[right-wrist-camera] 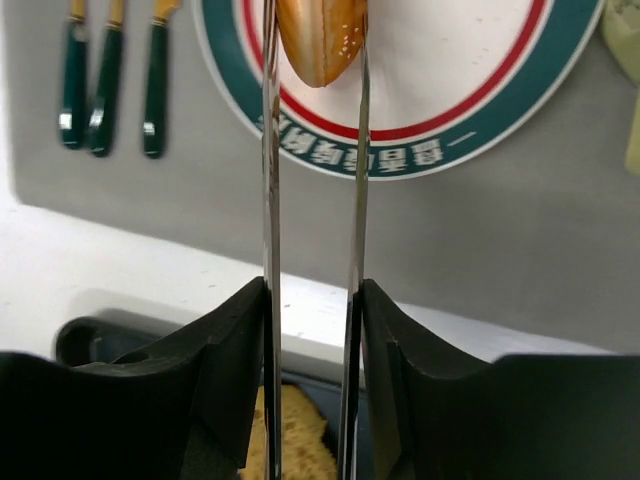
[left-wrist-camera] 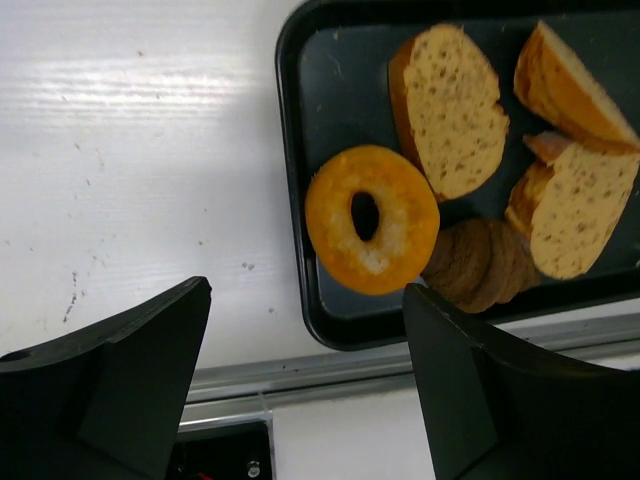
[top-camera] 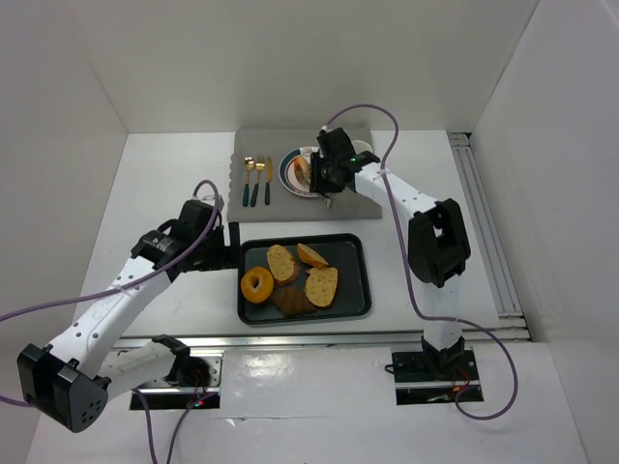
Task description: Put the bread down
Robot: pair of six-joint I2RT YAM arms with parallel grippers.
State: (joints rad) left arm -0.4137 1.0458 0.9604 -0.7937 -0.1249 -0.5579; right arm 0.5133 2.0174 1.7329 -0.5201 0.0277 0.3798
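Note:
A small orange oval roll (right-wrist-camera: 320, 35) sits between the tips of metal tongs (right-wrist-camera: 268, 200) over the white plate (right-wrist-camera: 480, 60); whether it touches the plate I cannot tell. My right gripper (right-wrist-camera: 312, 300) (top-camera: 334, 172) is shut on the tongs' two blades. More bread lies on the black tray (top-camera: 354, 290): a golden ring bagel (left-wrist-camera: 372, 218) (top-camera: 256, 284), tan slices (left-wrist-camera: 448, 105) (top-camera: 322, 286) and a dark brown croissant (left-wrist-camera: 478, 265). Beside the tray's left edge, my left gripper (left-wrist-camera: 305, 400) (top-camera: 221, 256) stands open with nothing in it.
The plate (top-camera: 288, 166) rests on a grey placemat (top-camera: 256, 143) at the back. Cutlery with green handles (top-camera: 256, 182) (right-wrist-camera: 110, 90) lies left of the plate. A small pale cup (top-camera: 363, 148) stands by the plate's right side. White walls enclose the table.

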